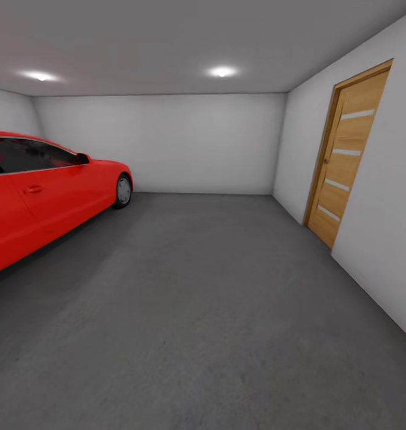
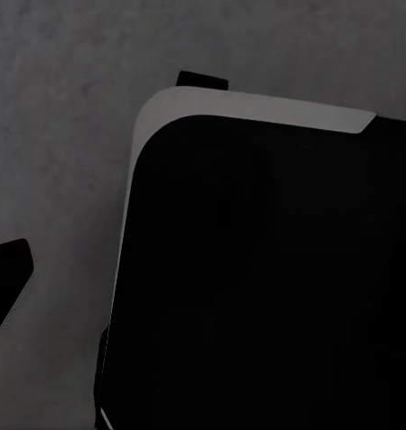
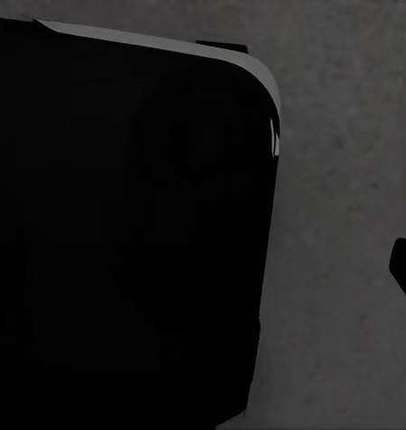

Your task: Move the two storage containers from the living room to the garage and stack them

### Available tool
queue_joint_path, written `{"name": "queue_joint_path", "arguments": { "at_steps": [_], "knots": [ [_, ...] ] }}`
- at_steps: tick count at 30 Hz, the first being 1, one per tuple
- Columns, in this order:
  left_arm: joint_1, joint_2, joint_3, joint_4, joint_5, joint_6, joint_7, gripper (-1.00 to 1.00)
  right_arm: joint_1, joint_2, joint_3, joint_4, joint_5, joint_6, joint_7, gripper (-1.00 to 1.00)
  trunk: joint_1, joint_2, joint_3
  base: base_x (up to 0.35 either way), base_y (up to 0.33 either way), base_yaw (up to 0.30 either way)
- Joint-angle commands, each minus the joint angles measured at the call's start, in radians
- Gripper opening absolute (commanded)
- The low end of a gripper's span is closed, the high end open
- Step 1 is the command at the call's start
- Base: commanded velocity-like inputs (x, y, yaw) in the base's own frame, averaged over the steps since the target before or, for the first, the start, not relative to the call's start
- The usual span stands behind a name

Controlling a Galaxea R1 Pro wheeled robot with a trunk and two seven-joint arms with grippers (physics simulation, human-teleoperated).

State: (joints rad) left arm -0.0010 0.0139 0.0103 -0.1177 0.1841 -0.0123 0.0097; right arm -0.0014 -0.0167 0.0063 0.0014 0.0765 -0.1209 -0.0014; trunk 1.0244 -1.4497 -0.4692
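While both wrist cameras look down on dark grey concrete, each is taken up largely by a black rounded body [image 2: 265,278] with a pale edge, seemingly part of the robot itself, shown also in the right wrist view [image 3: 122,224]. A dark tip [image 2: 5,273] juts in at the margin of the left wrist view and a smaller one [image 3: 405,269] in the right wrist view; these may be fingers, but whether either end effector is apart or together cannot be told.

Beyond the robot, the head view shows the garage. Its floor [image 1: 203,322] spreads ahead, matte and rough. A red car [image 1: 42,191] stands along the left side, nose toward the back wall [image 1: 167,143]. On the right wall is a wooden door [image 1: 345,155] with pale horizontal strips, closed. Two ceiling lights [image 1: 222,71] glow overhead. As for the storage containers, no orange-red bin appears on this stretch of concrete.
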Motion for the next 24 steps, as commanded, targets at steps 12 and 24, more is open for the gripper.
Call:
{"name": "queue_joint_path", "arguments": {
  "at_steps": [12,24],
  "knots": [
    [0.0,0.001,0.0,0.0,0.006,-0.001,0.001,1.0,0.0,0.004,-0.001,0.01,0.008,-0.006,0.0,1.0,0.001,0.0,-0.001,0.325,0.0,0.0],
    [0.0,0.0,0.0,0.0,0.006,-0.001,0.001,1.0,0.0,0.007,-0.006,0.011,0.008,-0.008,0.0,1.0,0.001,0.0,-0.001,0.325,0.0,-0.15]
  ]
}}
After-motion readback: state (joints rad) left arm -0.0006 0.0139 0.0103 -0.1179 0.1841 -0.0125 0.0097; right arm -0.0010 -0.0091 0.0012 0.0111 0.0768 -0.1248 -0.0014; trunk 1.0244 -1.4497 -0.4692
